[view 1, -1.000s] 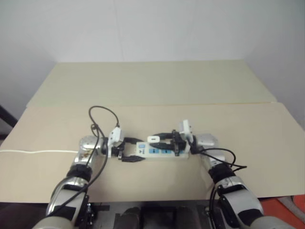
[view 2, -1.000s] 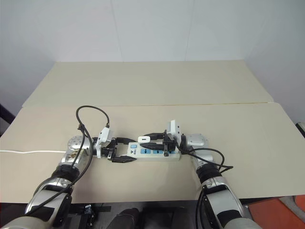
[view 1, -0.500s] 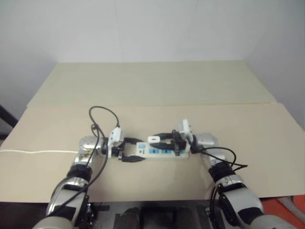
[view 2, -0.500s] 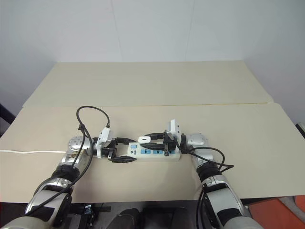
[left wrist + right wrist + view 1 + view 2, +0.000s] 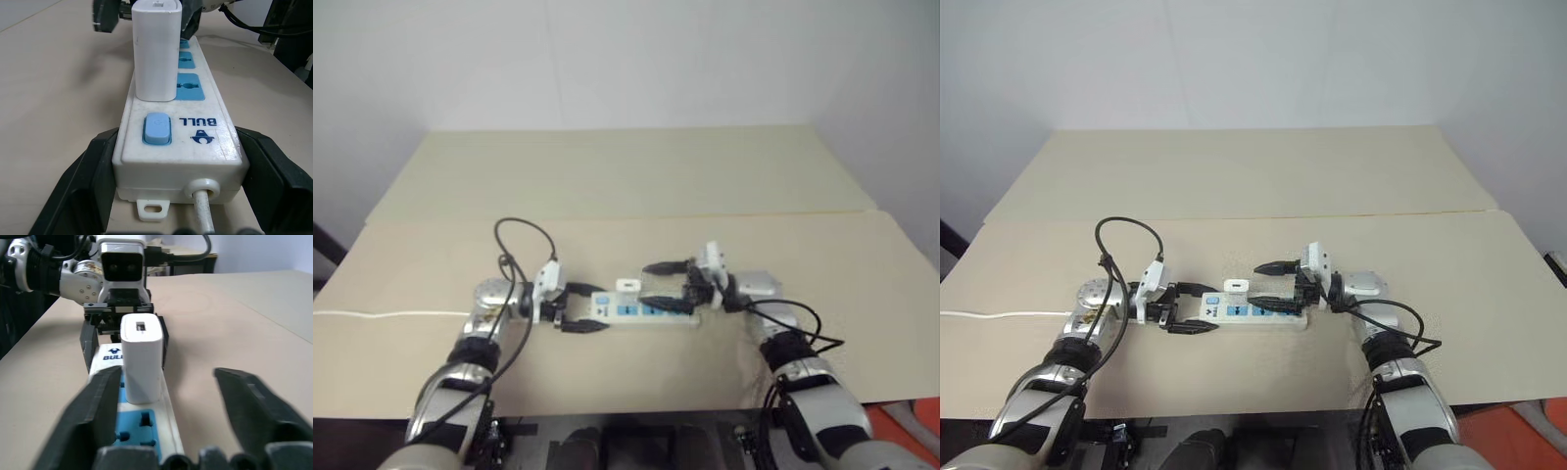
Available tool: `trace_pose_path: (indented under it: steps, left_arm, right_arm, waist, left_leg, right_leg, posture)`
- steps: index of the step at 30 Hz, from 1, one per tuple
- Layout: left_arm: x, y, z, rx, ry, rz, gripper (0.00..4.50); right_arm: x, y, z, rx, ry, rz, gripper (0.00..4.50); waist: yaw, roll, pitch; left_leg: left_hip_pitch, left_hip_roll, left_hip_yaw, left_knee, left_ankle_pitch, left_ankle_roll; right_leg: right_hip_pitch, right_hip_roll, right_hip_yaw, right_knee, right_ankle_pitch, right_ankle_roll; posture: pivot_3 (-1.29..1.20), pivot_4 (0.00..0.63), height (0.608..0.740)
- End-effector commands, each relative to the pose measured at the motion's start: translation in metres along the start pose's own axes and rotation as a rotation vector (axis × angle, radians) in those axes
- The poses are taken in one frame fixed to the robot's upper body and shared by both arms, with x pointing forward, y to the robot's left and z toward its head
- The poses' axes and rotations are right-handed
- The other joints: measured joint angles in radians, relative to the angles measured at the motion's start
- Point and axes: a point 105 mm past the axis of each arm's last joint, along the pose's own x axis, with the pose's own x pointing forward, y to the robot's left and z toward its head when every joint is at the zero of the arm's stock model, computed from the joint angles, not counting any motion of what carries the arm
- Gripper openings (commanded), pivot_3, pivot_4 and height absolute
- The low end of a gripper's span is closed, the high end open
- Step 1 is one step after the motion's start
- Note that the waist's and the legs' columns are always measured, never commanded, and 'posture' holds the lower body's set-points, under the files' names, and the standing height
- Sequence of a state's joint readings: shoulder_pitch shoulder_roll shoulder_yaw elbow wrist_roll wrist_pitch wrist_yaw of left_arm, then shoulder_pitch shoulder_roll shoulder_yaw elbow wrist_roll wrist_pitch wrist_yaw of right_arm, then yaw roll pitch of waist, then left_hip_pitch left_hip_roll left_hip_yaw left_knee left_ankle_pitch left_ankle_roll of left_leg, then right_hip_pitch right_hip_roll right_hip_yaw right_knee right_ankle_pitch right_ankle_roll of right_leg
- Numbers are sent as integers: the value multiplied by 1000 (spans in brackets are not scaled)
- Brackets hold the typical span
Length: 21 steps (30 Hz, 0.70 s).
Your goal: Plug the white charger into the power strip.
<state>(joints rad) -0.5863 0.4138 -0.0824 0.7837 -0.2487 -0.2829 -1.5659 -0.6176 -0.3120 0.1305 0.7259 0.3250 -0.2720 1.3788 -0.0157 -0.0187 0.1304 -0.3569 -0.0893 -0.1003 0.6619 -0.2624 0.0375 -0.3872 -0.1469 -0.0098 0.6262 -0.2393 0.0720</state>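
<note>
Charger (image 5: pixel 155 49) now stands upright in the power strip (image 5: pixel 1253 313)'s socket nearest the switch, on the table (image 5: pixel 1234 176). My right gripper (image 5: pixel 1278 279), clamped around it a second ago, has let go, spread wide and backed off right. My left gripper (image 5: pixel 1193 308) still clenches the strip's cord end.

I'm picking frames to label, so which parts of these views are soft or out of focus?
Right wrist view: right gripper fingers blurred, white charger fairly sharp. Left wrist view: power strip crisp, far end soft. Eye views: evenly lit, mildly soft.
</note>
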Motion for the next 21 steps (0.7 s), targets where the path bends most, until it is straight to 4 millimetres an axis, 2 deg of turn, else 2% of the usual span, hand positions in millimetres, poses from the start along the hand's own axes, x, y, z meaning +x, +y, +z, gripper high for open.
trace_pose_path:
  steps: [1,5,7,16,19,20,21]
  left_arm:
    - [0,6,18,66,-42,-8,3258]
    - [0,6,18,68,-41,-7,3258]
    - [0,6,17,71,-39,-4,3258]
    - [1,6,16,-18,-57,-17,3258]
    - [1,5,16,-25,-55,-32,4240]
    - [1,5,16,-23,-60,-30,4468]
    - [1,5,17,-23,-68,-32,4468]
  right_arm:
    - [-11,24,-50,179,136,22,4471]
    - [-13,26,-48,173,130,48,4471]
    - [-11,20,-44,67,99,-32,4471]
    - [-24,15,-33,32,80,-21,4471]
    - [-28,13,-30,22,82,-27,4500]
    - [-29,12,-30,22,82,-28,4500]
    - [-29,12,-30,16,84,-33,4500]
  waist:
    - [0,0,0]
    - [1,0,0]
    - [1,0,0]
    - [3,0,0]
    - [3,0,0]
    - [3,0,0]
    - [3,0,0]
  left_leg:
    - [0,0,0,0,0,0]
    - [1,1,0,-1,0,0]
    - [1,1,0,-2,0,0]
    - [1,0,0,-2,0,-1]
    - [1,0,0,-2,0,0]
    - [1,0,0,-2,0,-1]
    - [1,0,0,-2,0,-1]
  right_leg:
    - [0,0,0,0,0,0]
    - [0,0,0,0,0,0]
    - [0,0,0,0,0,0]
    - [0,0,0,-1,0,0]
    - [0,0,0,-1,0,0]
    - [0,0,0,-1,0,0]
    - [0,0,0,-1,0,0]
  posture:
    - [0,150,740]
    - [0,150,740]
    - [0,150,740]
    - [0,150,740]
    - [0,150,740]
    - [0,150,740]
    - [0,150,740]
